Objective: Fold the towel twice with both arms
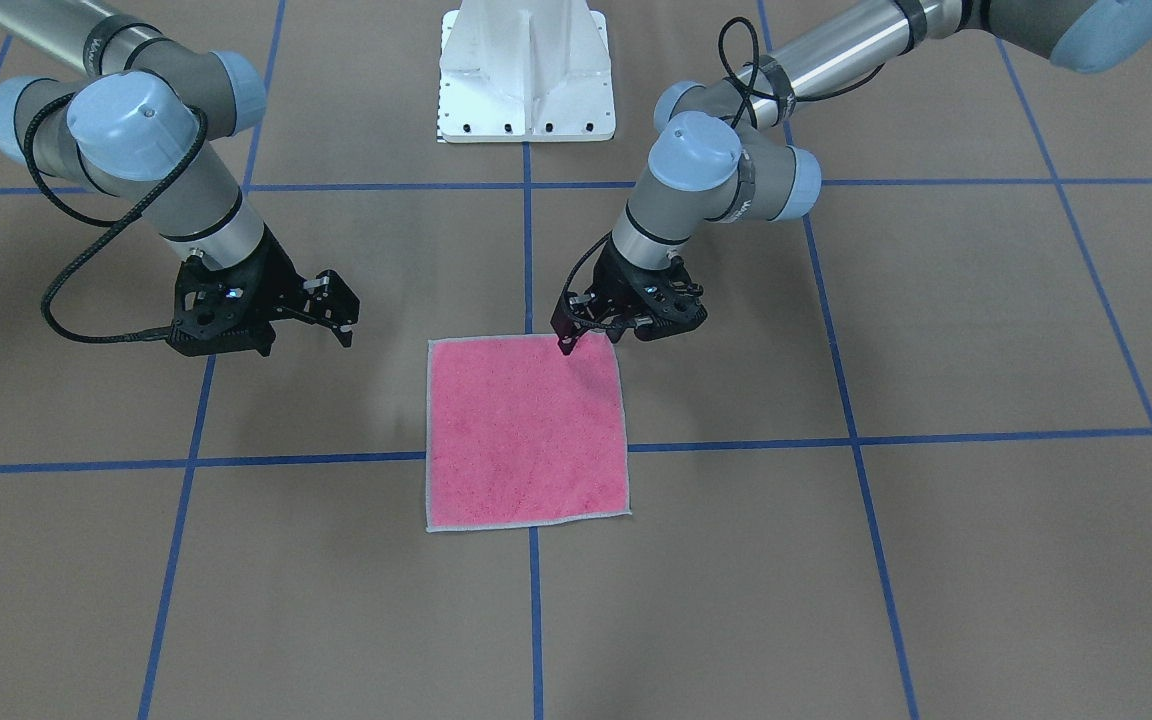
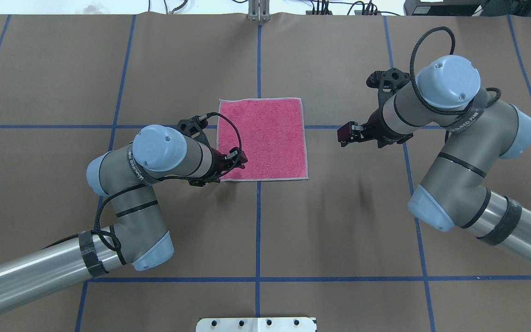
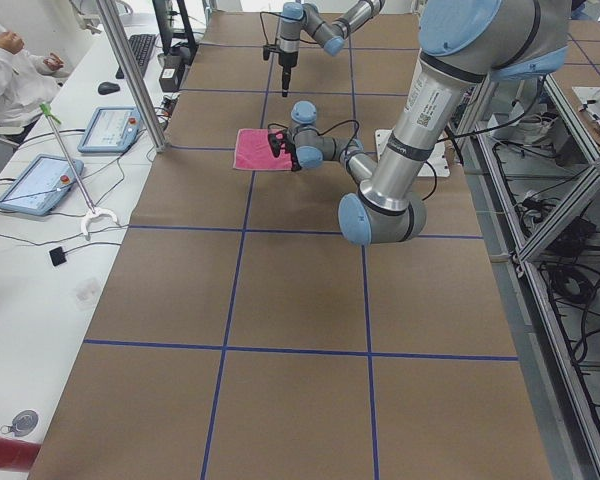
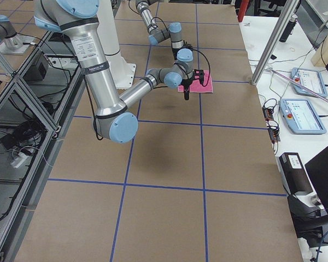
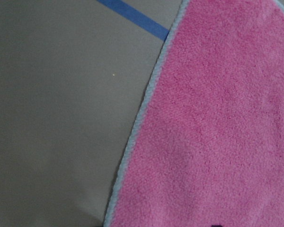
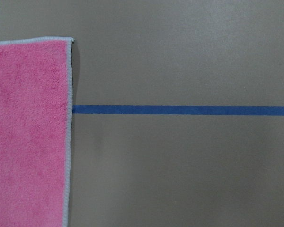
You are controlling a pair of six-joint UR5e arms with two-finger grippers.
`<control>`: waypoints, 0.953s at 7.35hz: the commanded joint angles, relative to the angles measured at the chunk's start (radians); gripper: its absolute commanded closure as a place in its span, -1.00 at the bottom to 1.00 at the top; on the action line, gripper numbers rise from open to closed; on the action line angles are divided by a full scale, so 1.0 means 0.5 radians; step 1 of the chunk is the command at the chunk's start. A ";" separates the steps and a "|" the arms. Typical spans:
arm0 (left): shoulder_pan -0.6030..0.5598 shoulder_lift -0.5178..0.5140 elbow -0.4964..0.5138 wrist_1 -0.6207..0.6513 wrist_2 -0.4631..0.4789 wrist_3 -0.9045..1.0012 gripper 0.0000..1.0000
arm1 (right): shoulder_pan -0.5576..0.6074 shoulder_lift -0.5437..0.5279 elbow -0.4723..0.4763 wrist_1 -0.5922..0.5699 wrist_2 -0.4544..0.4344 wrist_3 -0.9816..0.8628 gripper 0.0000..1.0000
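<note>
The towel (image 1: 526, 430) lies flat and unfolded on the brown table, pink face up, with its light grey border showing all round. My left gripper (image 1: 586, 338) hovers low over the towel's corner nearest the robot on my left side, and its fingers look open. In the overhead view this gripper (image 2: 231, 169) covers that near-left corner of the towel (image 2: 265, 138). My right gripper (image 1: 341, 312) is open, off the cloth, a short way beyond the towel's right edge (image 6: 68, 132). The left wrist view shows only pink cloth (image 5: 217, 118) and bare table.
Blue tape lines (image 2: 258, 221) divide the brown table into squares. The white pedestal base (image 1: 526, 75) stands at the robot's side. Along one long side are tablets (image 3: 30, 185), cables and a seated person (image 3: 10, 70), with metal posts (image 4: 265, 52) at the table edge.
</note>
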 commanded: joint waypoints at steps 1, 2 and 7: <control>-0.002 0.001 -0.006 0.000 0.001 0.011 -0.22 | 0.000 0.000 -0.003 0.000 0.000 0.000 -0.98; -0.002 0.001 -0.012 0.000 0.001 0.011 -0.22 | 0.000 0.000 -0.006 0.000 0.000 0.000 -0.98; -0.008 0.007 -0.048 -0.004 -0.009 0.021 -0.32 | 0.000 0.000 -0.009 0.000 0.000 0.000 -0.98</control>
